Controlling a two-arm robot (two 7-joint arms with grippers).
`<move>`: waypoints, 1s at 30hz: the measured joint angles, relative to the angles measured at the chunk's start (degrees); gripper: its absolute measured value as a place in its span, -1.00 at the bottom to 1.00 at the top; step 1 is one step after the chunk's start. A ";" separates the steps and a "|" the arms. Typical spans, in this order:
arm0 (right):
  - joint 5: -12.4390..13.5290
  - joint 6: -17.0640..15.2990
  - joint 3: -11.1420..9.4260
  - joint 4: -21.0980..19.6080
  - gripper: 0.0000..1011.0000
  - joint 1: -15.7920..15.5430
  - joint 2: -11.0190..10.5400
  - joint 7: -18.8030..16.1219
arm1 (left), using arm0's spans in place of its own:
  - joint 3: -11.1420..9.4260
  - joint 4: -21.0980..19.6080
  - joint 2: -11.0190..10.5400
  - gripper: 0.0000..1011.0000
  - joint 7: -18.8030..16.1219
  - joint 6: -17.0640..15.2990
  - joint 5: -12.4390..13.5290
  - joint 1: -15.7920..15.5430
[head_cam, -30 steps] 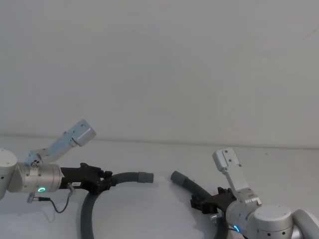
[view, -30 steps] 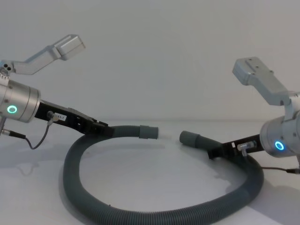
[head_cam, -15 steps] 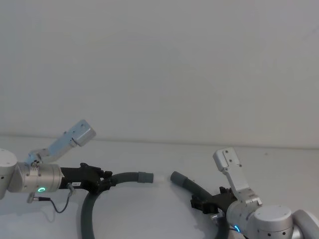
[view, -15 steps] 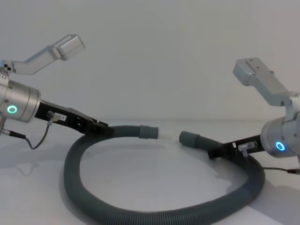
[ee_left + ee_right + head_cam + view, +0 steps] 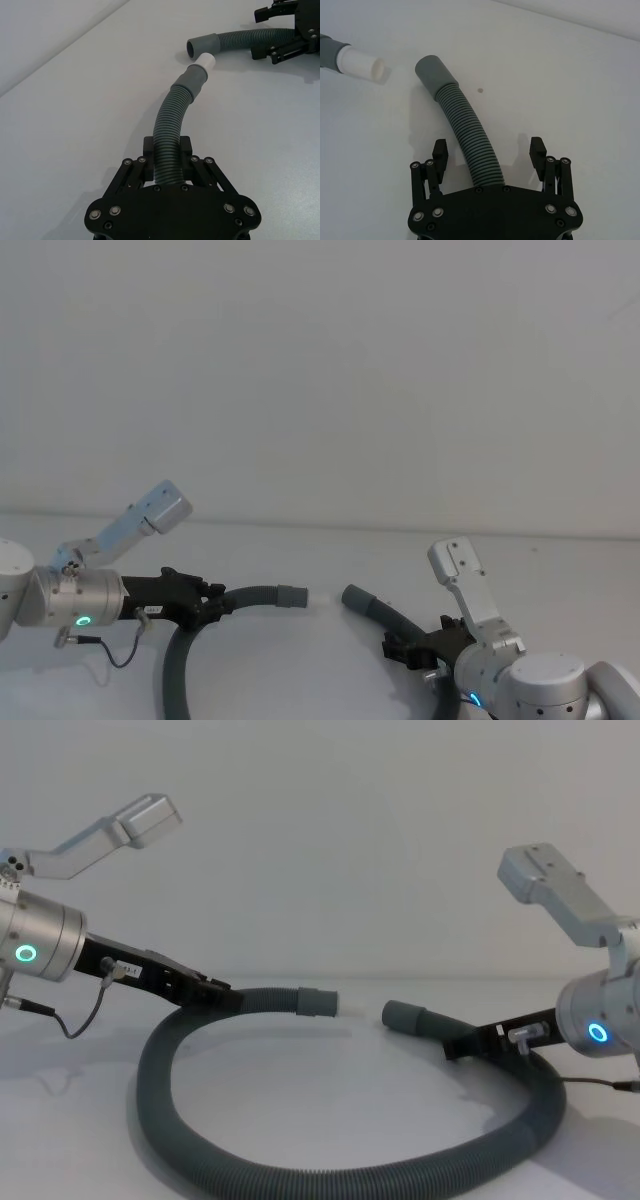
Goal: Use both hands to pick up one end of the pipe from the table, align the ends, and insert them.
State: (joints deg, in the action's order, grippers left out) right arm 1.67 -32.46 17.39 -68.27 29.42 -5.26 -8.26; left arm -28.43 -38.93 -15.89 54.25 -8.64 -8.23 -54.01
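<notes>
The pipe [image 5: 160, 1100] is a dark grey corrugated hose lying in a wide loop on the white table [image 5: 310, 1100]. My left gripper [image 5: 215, 995] is shut on it a short way behind the white-tipped end [image 5: 320, 1003]; in the left wrist view the fingers [image 5: 147, 167] clamp the hose on both sides. The plain end [image 5: 403, 1016] faces that tip across a small gap. My right gripper [image 5: 489, 150] straddles the hose behind the plain cuff [image 5: 434, 70], open, its fingers clear of the ribs. The head view shows the left gripper [image 5: 210, 607] and right gripper [image 5: 397, 648] pointing inward.
A thin black cable [image 5: 80, 1020] hangs under the left wrist. Behind the table rises a plain pale wall [image 5: 320, 370]. Bare white tabletop lies inside the loop and between the two ends.
The right gripper has opened slightly; the left gripper and both pipe ends hold their places.
</notes>
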 joint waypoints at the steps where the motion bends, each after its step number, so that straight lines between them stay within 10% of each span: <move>1: 0.00 0.00 0.01 0.00 0.97 0.00 0.00 0.00 | 0.00 0.00 0.00 -0.46 0.00 0.00 0.00 0.00; 30: 0.02 -0.02 0.03 -0.01 0.70 0.00 0.00 -0.12 | 0.00 0.00 0.00 -0.46 0.00 0.00 0.00 0.00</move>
State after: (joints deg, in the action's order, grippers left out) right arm 1.69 -32.48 17.41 -68.27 29.42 -5.26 -8.39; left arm -28.42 -38.93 -15.89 54.25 -8.64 -8.23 -54.02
